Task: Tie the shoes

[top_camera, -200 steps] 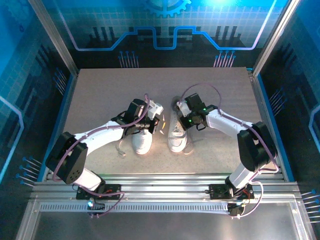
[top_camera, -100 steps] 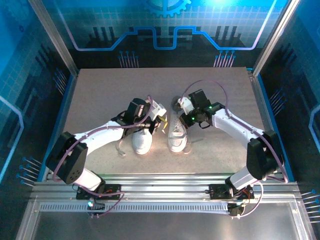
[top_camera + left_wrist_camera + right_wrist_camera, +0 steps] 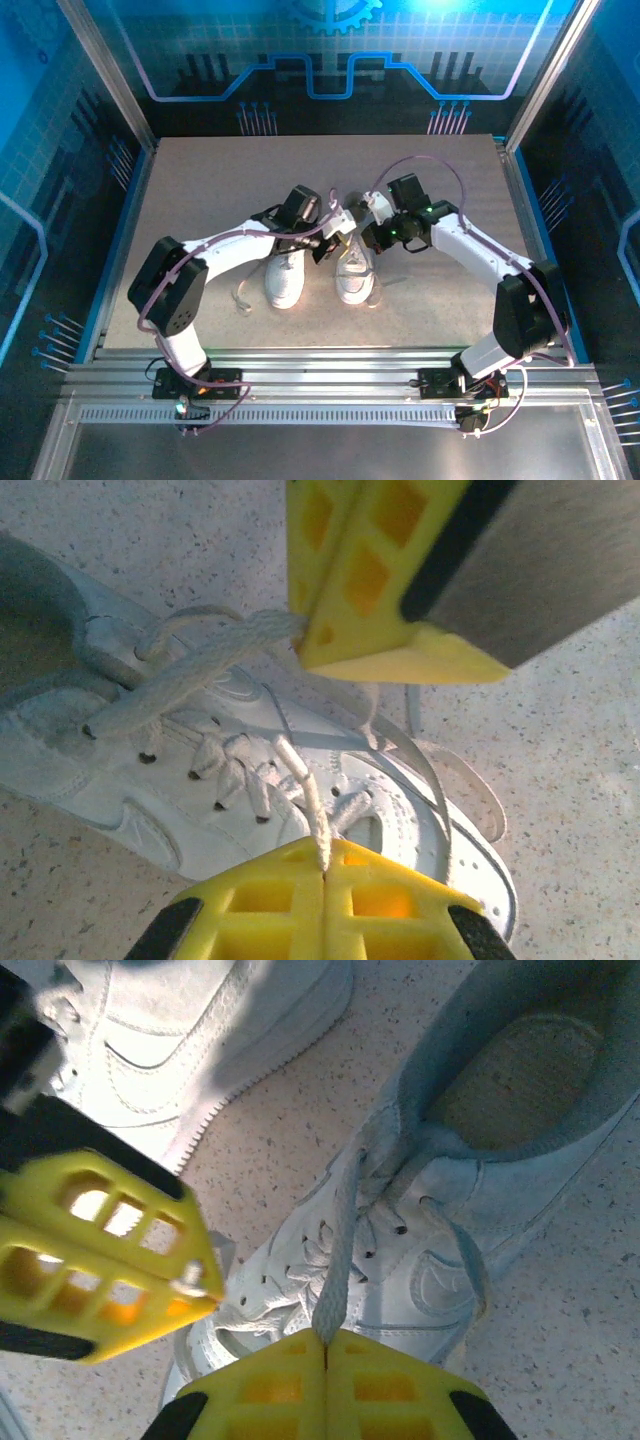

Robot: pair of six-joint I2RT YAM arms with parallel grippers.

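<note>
Clamped with left claw [image 3: 322, 865] on one lace end [image 3: 305, 790], with right claw [image 3: 326, 1345] on other lace end [image 3: 338, 1260]. Held up over shoe nearer right arm [image 3: 352, 285], probably for crossing into knot. Both side by side mid counter [image 3: 200, 180]; second shoe [image 3: 284, 282] maybe untied.

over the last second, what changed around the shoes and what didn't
The left arm swung right, carrying the left tool from over the left shoe to above the right shoe, close to the right tool, which rose a little. Both tools stayed shut, pinching the right shoe's laces; the shoes did not move.
</note>
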